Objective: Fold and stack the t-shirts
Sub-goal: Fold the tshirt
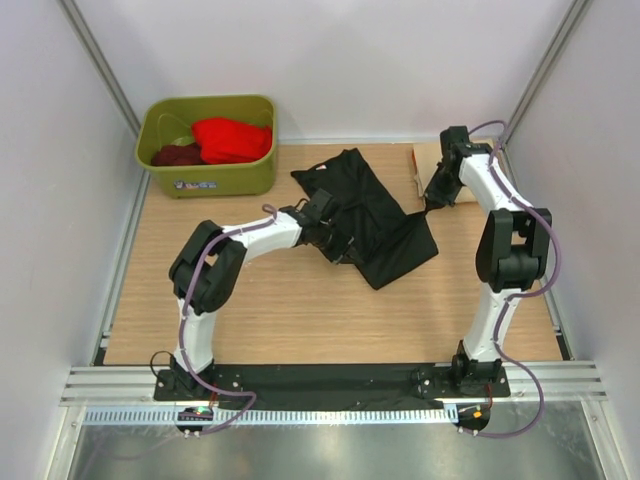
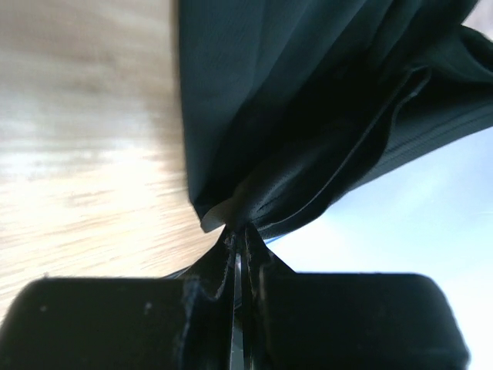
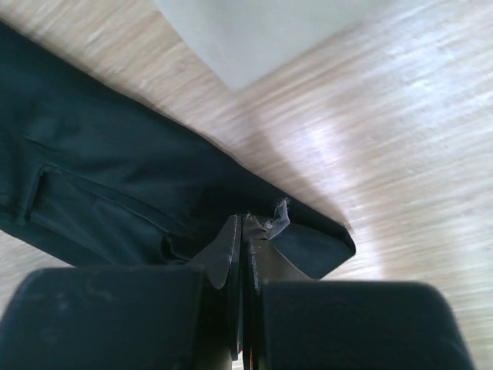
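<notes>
— Your left gripper (image 2: 239, 235) was found clamped on a fold of the black t-shirt (image 1: 372, 215), jaws pressed together over the cloth at its left edge. The shirt lay crumpled on the table (image 1: 300, 310), toward the far side, and reached rightward to your right gripper (image 3: 245, 223), which was pinched tight on its right corner.

— And the other shirts?

— You had two in the olive tub (image 1: 205, 185) at the far left corner: the maroon t-shirt (image 1: 175, 156) on the left, the red t-shirt (image 1: 232, 140) touching it on the right. A beige t-shirt (image 1: 424, 160) lay flat at the far right, partly hidden behind your right arm.
</notes>
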Available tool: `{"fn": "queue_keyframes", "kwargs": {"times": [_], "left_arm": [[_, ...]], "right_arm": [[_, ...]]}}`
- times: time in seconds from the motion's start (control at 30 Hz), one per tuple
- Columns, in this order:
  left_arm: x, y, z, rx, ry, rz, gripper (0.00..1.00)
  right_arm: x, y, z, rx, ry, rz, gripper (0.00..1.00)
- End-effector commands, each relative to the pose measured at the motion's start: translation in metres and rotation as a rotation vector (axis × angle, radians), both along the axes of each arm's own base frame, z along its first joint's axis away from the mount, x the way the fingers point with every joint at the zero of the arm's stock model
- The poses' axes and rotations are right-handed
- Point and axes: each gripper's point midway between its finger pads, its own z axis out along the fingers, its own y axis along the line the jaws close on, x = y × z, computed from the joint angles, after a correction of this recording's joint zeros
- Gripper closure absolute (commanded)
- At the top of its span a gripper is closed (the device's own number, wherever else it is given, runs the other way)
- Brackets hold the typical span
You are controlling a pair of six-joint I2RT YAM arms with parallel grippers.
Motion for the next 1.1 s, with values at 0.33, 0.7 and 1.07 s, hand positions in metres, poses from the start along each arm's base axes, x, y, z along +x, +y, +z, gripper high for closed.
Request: {"fn": "queue_keyframes", "kwargs": {"times": [0.33,0.7,1.07], "left_arm": [[0.049,0.029,0.006,-0.02,-0.004,0.021,1.0],[0.081,0.041,-0.001,-0.033,-0.01,0.048,1.0],[0.111,0.051,0.0,-0.055,-0.023,0.083,1.0]], "right_arm": [[0.06,0.036,0.019,0.12,-0.118,0.096,0.99],[0.094,0.059,0.007,0.181,-0.154,0.118,0.99],[0.11,0.062,0.008,0.195,-0.179,0.111,0.99]]}}
